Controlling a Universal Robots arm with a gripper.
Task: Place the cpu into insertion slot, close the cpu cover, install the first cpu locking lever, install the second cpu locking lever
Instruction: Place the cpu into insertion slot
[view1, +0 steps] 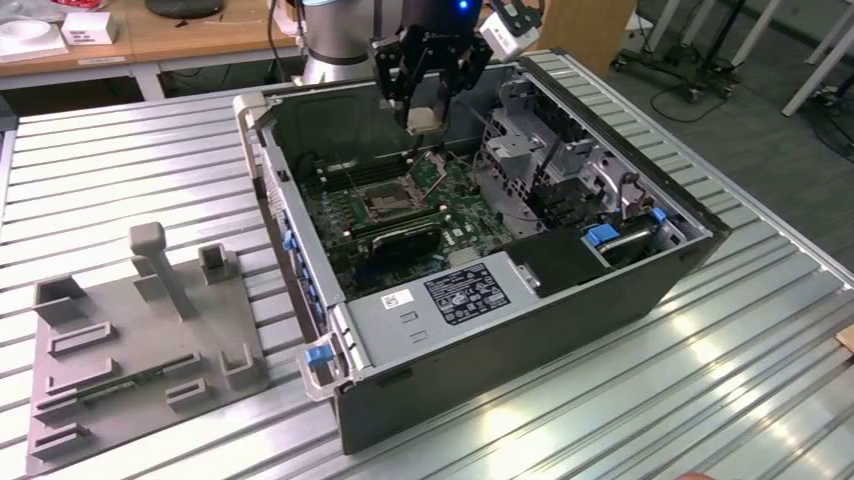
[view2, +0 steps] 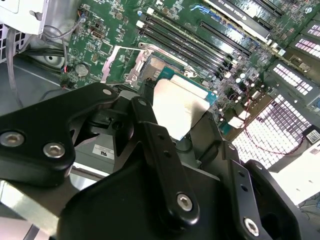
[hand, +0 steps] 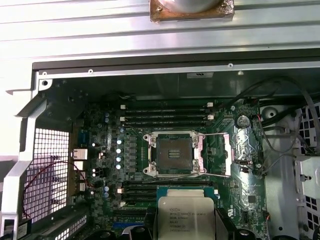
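Ribbed metal table (view1: 747, 350) under us, with an open computer case (view1: 534, 330) lying on its side and a grey fixture board (view1: 134, 350) parked well apart on the exterior view's left. Up at the far end of the case, the gripper (view1: 423, 110) hangs above the motherboard, clenched on the cpu (view1: 422, 121), its fingers pinching opposite edges of the chip. The first wrist view looks straight down: the cpu's pale metal face sits in the foreground, and beyond it the insertion slot (hand: 172, 152) lies bare and dark inside its silvery rim, between the black memory slots (hand: 165, 116). What looks like the cpu cover (hand: 244, 145) stands swung open just beside the slot, so the socket is clear to receive. The chip is well apart from the slot, not yet seated. By my read it's light, stiff and flat, but delicate underneath and smooth on top, so an edge grip like this one suits it, kept level and square to the socket.
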